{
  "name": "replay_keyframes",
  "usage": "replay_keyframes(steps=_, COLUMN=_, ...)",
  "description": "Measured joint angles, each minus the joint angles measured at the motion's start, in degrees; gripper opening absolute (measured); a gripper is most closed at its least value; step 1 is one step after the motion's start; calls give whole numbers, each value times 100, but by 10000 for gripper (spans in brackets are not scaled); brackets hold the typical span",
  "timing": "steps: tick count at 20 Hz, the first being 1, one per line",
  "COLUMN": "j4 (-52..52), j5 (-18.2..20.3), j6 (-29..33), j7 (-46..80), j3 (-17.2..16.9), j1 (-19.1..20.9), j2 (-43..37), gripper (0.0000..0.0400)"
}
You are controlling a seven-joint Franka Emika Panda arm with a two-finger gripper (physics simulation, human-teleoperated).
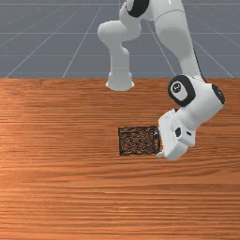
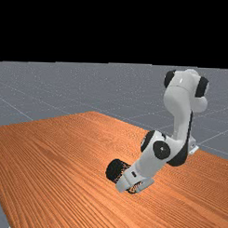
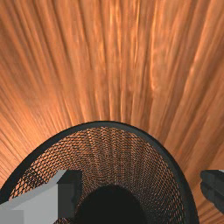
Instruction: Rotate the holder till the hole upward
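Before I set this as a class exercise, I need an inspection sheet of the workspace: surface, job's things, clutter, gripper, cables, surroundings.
Surface: table of orange-brown wood, streaky grain, no damage seen.
Job's things: black mesh holder, lying on its side; its hole faces the gripper, toward the front view's right, so it is not upward.
Clutter: nothing seen.
Gripper: open at the holder's hole; one of the fingers is over the hole, the other outside the rim.
Cables: nothing seen.
Surroundings: grey floor with pale grid lines, black backdrop.
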State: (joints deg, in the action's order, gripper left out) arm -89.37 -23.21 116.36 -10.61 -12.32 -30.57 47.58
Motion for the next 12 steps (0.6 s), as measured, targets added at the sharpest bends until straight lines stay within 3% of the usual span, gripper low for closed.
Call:
replay_keyframes(steps=5, j4=-230, j5=-57, j6=172, j7=-138, j3=-69, j1=148, j2=-114, gripper=400)
replay_keyframes(steps=6, j4=-279, j5=-73, j6=221, j7=-139, j3=-84, j1=163, j2=-138, gripper=245)
replay_keyframes(steps=7, j4=-308, j5=-82, j6=244, j7=-161, j3=-93, j1=183, j2=-153, gripper=149)
replay_keyframes(steps=8, j4=-521, j5=-213, j6=519, j7=-69, j3=-151, j1=152, j2=-250, gripper=91)
replay_keyframes(steps=10, j4=-579, j5=-245, j6=581, j7=-102, j3=-167, j1=175, j2=-280, gripper=40)
replay_keyframes(steps=12, j4=-531, j5=-239, j6=463, j7=-3, j3=-207, j1=150, j2=-246, gripper=34)
